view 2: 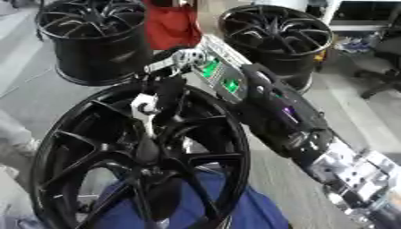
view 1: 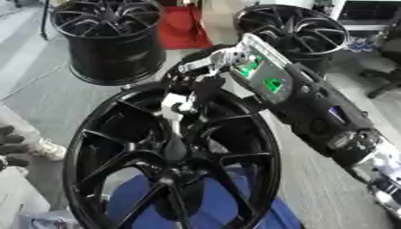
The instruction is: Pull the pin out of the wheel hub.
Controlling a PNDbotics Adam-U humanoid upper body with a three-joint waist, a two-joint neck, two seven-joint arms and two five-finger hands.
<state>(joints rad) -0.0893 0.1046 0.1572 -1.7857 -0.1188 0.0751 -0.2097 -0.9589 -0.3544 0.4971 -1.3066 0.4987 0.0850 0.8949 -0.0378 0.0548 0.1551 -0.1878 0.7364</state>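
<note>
A large black wheel hub (view 1: 102, 147) stands tilted in the foreground, spokes facing me. A small pale pin (view 1: 175, 107) sticks out among the upper spokes, just below the rim. My right arm comes in from the lower right. Its right hand (view 1: 205, 91) hangs over the top of the rim, dark fingers curled down round the pin. The pin's lower end shows in front of the spokes. My left hand (view 1: 11, 144) shows only at the left edge, fingers relaxed and holding nothing.
Two more black wheels stand behind, one at the back left (view 1: 109, 40) and one at the back right (view 1: 294, 31). A red object (view 1: 184, 27) sits between them. Blue cloth (view 1: 227, 208) lies under the hub. A chair base (view 1: 384, 78) is at the right.
</note>
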